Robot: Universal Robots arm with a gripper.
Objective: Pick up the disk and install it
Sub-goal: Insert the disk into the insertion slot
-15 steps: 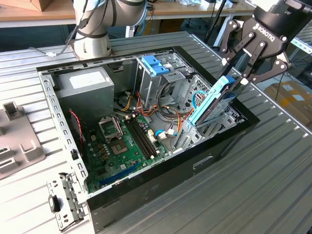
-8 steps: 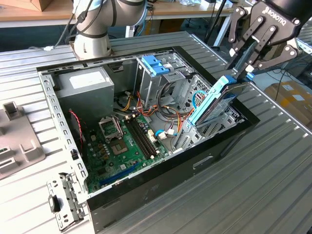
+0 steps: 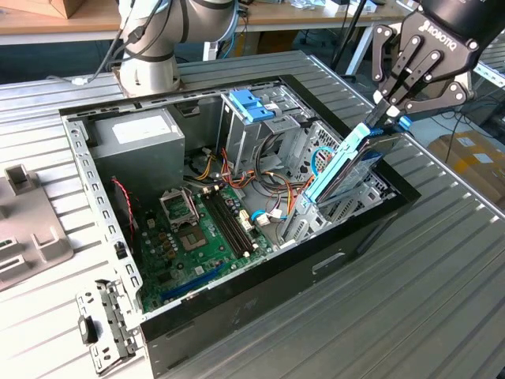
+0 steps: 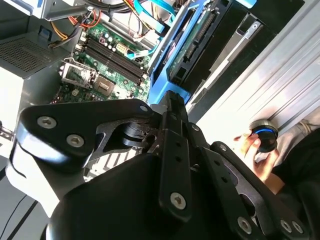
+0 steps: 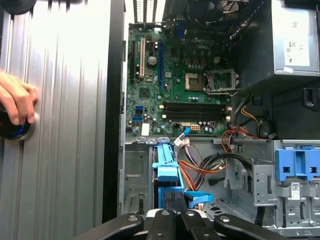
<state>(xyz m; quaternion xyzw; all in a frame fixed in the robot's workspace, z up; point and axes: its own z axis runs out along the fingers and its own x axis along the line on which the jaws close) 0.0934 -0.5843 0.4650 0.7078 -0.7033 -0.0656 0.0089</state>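
In the upper right of the exterior view we see the gripper [image 3: 387,110], its black fingers closed narrow on the upper end of the disk [image 3: 349,164]. The disk stands steeply tilted. Its bright blue side rail faces us, its lower end sits down in the metal drive cage at the corner of the open computer case [image 3: 260,304] on the exterior view's right, and its upper end rises above the case rim. In the second wrist view the disk's blue frame and dark connector edge lie just past the fingertips. Inside the case, at the centre of the exterior view, lies the green motherboard [image 3: 197,229]. The grey power supply [image 3: 138,138] sits behind it toward the upper left, and a light-blue bracket [image 3: 252,103] tops the cage at upper centre. In the first wrist view we find a person's hand [image 5: 15,100] resting on a round black knob [image 5: 15,131] on the slatted metal table [image 3: 442,276], outside the case.
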